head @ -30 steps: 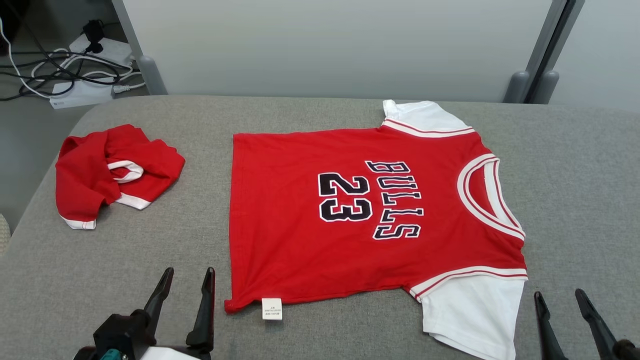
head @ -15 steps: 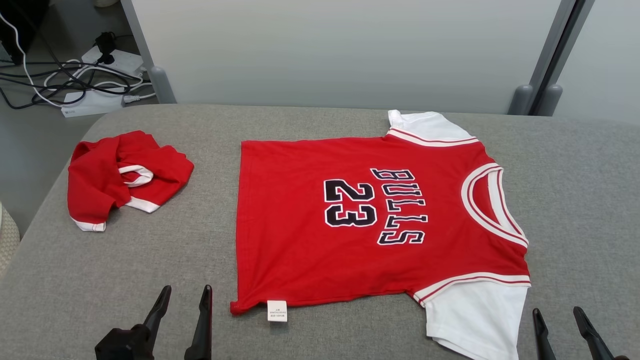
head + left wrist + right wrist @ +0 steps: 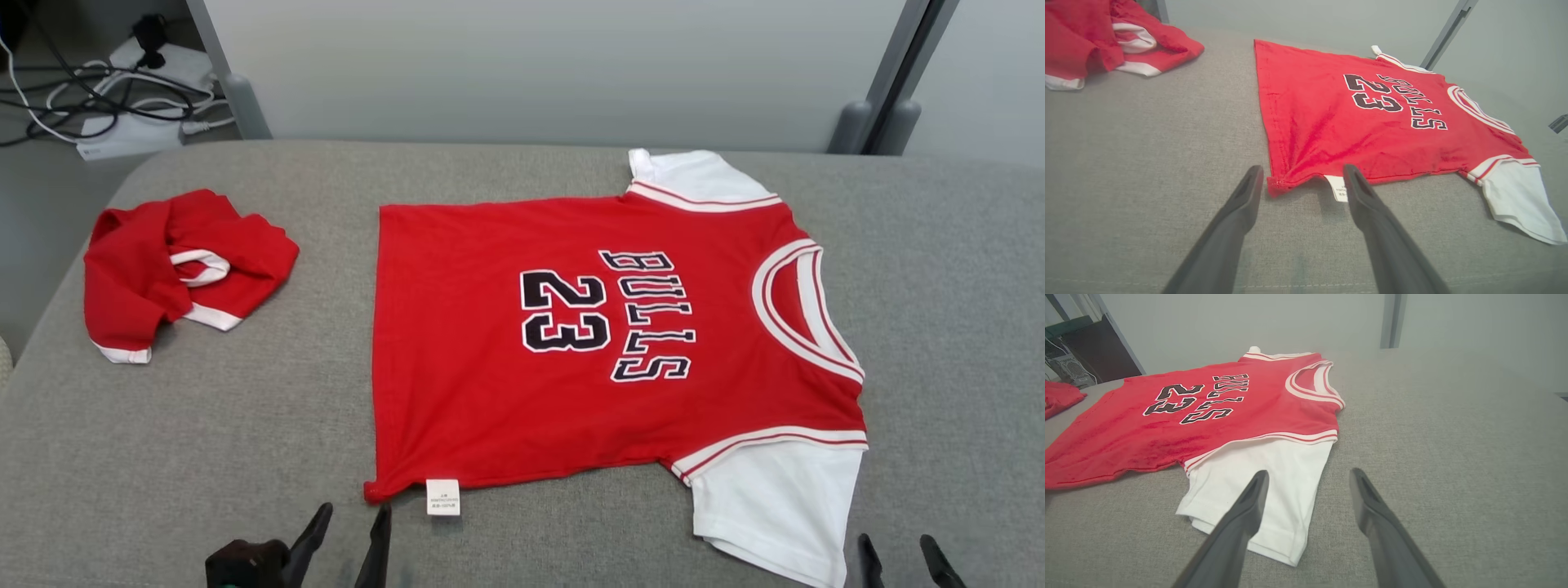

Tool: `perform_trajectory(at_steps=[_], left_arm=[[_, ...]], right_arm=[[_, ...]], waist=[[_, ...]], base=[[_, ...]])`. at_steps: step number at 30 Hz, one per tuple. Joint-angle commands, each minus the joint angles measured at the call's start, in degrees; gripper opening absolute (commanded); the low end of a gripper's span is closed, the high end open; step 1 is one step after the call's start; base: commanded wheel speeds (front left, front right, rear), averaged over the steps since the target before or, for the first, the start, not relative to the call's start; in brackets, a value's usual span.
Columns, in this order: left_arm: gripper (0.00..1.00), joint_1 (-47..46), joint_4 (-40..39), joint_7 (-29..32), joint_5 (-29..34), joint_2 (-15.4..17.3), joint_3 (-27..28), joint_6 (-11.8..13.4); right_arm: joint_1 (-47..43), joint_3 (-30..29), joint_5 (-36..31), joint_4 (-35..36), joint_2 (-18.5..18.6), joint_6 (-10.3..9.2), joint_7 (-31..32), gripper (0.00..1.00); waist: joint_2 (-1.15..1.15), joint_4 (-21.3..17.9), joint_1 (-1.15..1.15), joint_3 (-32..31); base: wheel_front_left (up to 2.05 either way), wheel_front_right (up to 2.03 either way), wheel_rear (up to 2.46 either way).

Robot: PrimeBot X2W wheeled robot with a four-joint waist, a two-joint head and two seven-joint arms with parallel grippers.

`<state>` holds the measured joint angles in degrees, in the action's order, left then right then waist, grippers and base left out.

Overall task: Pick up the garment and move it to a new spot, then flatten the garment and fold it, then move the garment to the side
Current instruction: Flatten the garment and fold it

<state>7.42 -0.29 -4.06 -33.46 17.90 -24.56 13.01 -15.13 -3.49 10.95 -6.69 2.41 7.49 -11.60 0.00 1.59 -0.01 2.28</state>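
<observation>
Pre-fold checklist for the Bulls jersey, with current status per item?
1. The jersey lies flat, print up: ok, with slight puckering at the near hem corner.
2. The left gripper is open and empty: ok; it points at that corner, beside the care label.
3. The right gripper is open and empty: ok; it sits by the near white sleeve.
4. The far sleeve is laid out, not tucked under: ok.
5. The crumpled red garment lies apart from the jersey: ok.
6. Fingertips touching the grey cushion: no, both hands are above it.
</observation>
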Motion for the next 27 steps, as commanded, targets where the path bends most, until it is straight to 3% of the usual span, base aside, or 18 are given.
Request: perform_trajectory(at_steps=[1, 12, 27], left_arm=[[1.0, -4.04, -0.38, -0.29, -0.87, 0.16, 1.83, -0.77], [1.0, -9.09, 8.81, -2.0, -3.77, -2.3, 1.46, -5.14], [1.0, -13.68, 16.45, -4.05, -5.54, -3.51, 1.59, -8.52]], right_arm=[[2.66, 1.35, 0.72, 0.46, 0.97, 0.0, 0.04, 1.0], [7.77, 4.91, 2.56, -6.57, 0.66, 0.0, -1.05, 1.0], [11.53, 8.19, 4.52, -11.48, 0.56, 0.0, -1.67, 1.0]], waist=[[0.0, -0.62, 0.01, 1.68], [0.0, -1.52, 0.01, 7.95], [0.0, -1.87, 0.01, 10.98]], base=[[0.0, 0.0, 0.0], [0.0, 0.0, 0.0], [0.0, 0.0, 0.0]])
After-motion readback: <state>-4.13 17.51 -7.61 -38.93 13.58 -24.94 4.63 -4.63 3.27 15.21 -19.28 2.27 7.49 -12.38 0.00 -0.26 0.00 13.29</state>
